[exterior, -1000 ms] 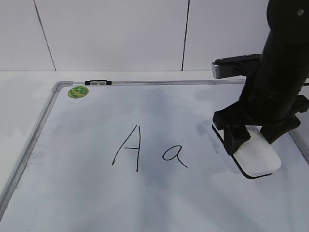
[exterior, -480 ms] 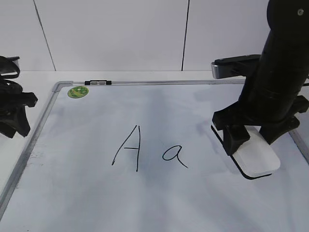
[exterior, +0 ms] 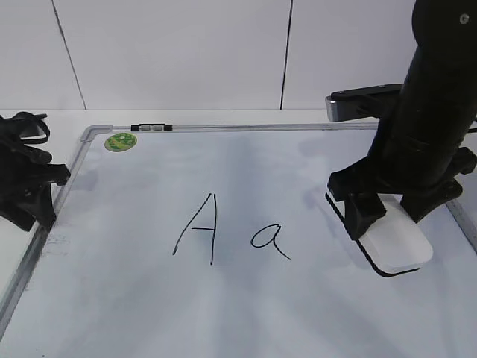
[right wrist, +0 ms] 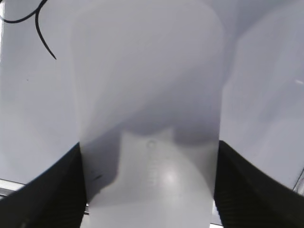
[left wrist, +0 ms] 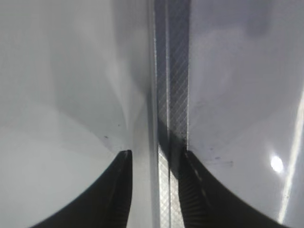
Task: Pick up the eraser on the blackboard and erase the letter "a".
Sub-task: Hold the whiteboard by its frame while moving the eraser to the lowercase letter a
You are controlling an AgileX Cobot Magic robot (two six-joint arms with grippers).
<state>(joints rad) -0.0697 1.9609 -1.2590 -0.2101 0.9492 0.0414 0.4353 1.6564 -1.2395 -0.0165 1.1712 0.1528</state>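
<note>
The eraser (exterior: 395,242) lies at the right of the exterior view, its black felt underside flat on the blackboard (exterior: 223,313), near the board's right frame edge. The right pincer (exterior: 391,212) comes down on it from above, one finger on each long side; in the right wrist view the eraser (right wrist: 149,123) fills the middle of the frame, with the two dark fingers (right wrist: 57,190) pressed against its flanks at the lower corners, so the pincer is clamped on the eraser.

The letter "a" (exterior: 270,240) sits just left of the eraser, a little below the centre of the exterior view and apart from it, unsmudged. Its tail also shows in the upper left corner of the right wrist view (right wrist: 33,28). The taller capital "A" (exterior: 197,227) stands left of it.

A round green magnet (exterior: 120,141) rests near the board's upper left corner, beside a small black and white clip (exterior: 151,127) on the top frame.

At the left edge of the exterior view the left pincer (exterior: 33,198) sits at the board's left frame. In the left wrist view its fingers (left wrist: 116,190) are apart, straddling the grey frame strip (left wrist: 171,95), with the table on one side.
</note>
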